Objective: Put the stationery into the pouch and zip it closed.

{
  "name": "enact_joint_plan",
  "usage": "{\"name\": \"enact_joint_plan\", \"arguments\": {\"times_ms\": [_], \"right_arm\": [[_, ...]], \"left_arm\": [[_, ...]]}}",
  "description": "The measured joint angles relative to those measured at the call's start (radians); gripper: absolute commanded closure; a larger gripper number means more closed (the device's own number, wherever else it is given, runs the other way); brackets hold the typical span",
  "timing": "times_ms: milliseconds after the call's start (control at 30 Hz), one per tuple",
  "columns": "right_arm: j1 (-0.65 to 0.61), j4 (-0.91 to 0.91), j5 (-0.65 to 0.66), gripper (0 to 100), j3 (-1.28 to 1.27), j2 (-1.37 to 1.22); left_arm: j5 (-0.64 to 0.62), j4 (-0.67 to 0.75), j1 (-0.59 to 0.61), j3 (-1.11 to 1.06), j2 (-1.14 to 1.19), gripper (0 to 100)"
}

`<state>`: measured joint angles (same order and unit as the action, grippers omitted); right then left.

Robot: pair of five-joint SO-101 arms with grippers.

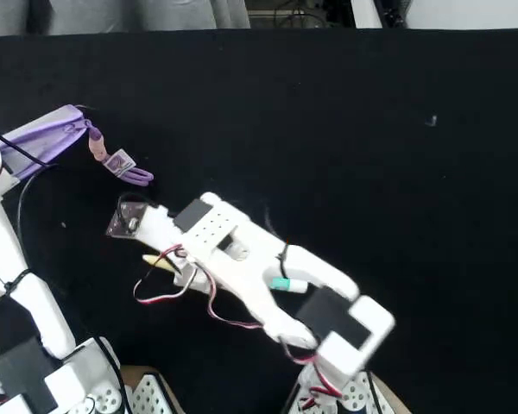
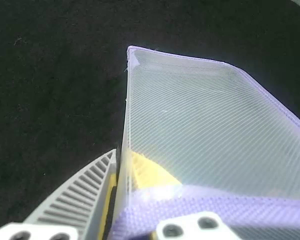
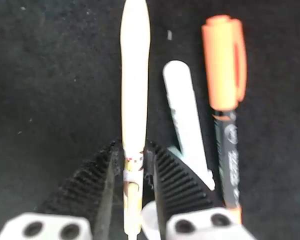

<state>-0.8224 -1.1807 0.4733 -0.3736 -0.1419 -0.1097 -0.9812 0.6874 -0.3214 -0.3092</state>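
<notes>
The right jaws are clamped on a slim pale-yellow pen [image 3: 135,75], left of centre in the high view. A white pen [image 3: 185,110] lies just beside it and an orange-capped black marker [image 3: 225,65] beyond, on the black bench [image 3: 50,75]. The left jaws pinch the single translucent, purple-trimmed mesh pouch [image 2: 200,125] at the high view's upper left, well apart from the pens.

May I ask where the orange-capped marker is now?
In the right wrist view, the orange-capped marker lies on the black table beside the white pen, which neighbours the cream pen in the right claw.
</notes>
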Motion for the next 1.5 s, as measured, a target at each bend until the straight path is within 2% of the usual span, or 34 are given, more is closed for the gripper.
{"name": "enact_joint_plan", "arguments": {"times_ms": [200, 433, 533, 633, 767, 1033, 1133, 1267, 1500], "right_arm": [[0.000, -0.121, 0.002, 98.7, 0.000, 0.232], [0.005, -0.143, 0.003, 98.7, 0.000, 0.509], [0.060, -0.127, 0.003, 98.8, 0.000, 0.614], [0.161, -0.097, 0.003, 98.8, 0.025, 0.700], [0.252, -0.043, 0.003, 98.8, 0.072, 0.793], [0.261, 0.101, 0.003, 98.8, 0.092, 0.878], [0.261, 0.166, -0.006, 98.8, 0.092, 0.879], [0.261, 0.273, -0.092, 98.8, 0.091, 0.879], [0.261, 0.508, -0.123, 98.8, -0.057, 0.885]], "left_arm": [[0.000, 0.000, 0.000, 0.000, 0.000, 97], [0.000, -0.002, -0.006, 0.000, 0.000, 97], [0.000, -0.023, -0.043, 0.003, 0.002, 97], [-0.006, -0.104, -0.106, 0.055, 0.003, 97], [-0.006, -0.236, -0.213, 0.157, 0.003, 97], [-0.008, -0.399, -0.420, 0.296, 0.003, 97], [-0.035, -0.417, -0.466, 0.299, 0.003, 97], [-0.064, -0.419, -0.526, 0.299, 0.003, 97], [-0.118, -0.419, -0.595, 0.299, 0.003, 97]]}}
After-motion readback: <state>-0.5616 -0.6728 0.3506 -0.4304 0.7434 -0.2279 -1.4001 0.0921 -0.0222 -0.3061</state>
